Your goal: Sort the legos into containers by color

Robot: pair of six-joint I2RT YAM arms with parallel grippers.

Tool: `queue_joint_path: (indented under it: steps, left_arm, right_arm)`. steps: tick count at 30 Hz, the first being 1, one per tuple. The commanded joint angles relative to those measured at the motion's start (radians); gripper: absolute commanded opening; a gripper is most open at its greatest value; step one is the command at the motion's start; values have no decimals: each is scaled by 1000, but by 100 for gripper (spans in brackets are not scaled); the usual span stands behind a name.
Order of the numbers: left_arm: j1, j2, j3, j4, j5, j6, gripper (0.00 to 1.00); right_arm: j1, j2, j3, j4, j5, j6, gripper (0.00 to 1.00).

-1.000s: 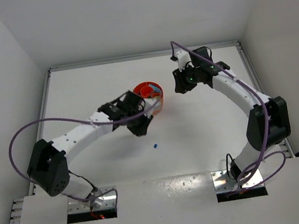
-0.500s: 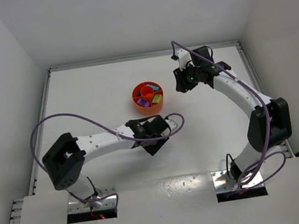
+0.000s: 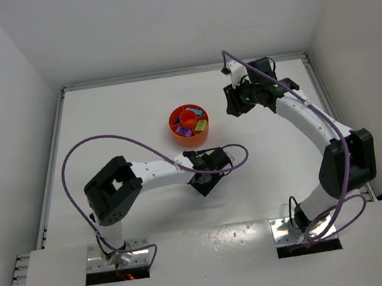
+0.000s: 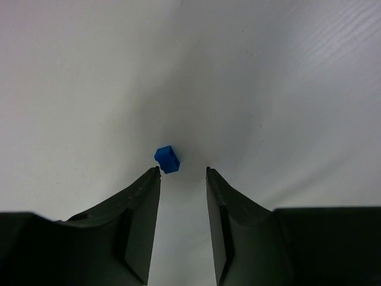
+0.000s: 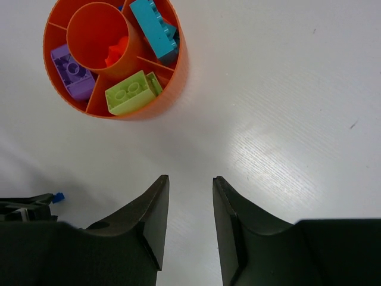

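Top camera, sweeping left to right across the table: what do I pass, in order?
In order: left arm's black joint block → orange bowl → right gripper → right arm's black joint block. The left gripper falls within the bowl's left-to-right span, so it is left out.

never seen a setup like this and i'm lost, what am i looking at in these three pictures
The machine is a two-armed robot at a white table. One picture looks down from above. The other two come from a camera on each wrist, so the dark prongs are that arm's own fingers. The left gripper is open and empty, with a tiny blue lego on the table just ahead of its tips. The right gripper, also open and empty, looks at an orange bowl split into compartments, holding a purple lego, lime lego and teal lego.
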Motion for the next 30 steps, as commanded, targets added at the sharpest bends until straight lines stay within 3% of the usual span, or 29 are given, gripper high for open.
queue_joint_path:
  steps: [1, 12, 18, 26, 30]
  left_arm:
    - [-5, 28, 32, -10, -22, -22, 42]
    - [90, 47, 21, -10, 57, -3, 40]
    - [99, 56, 21, -10, 127, 17, 31]
    - [99, 67, 12, 0, 179, 54, 7]
    - [99, 67, 23, 0, 170, 66, 0]
  right_arm:
    - [-6, -37, -5, 30, 6, -10, 36]
    - [-15, -28, -5, 30, -3, -10, 36]
    - [-15, -28, 4, 30, -12, -10, 36]
    - [-15, -19, 4, 30, -12, -10, 36]
    - [-15, -19, 4, 30, -12, -10, 36]
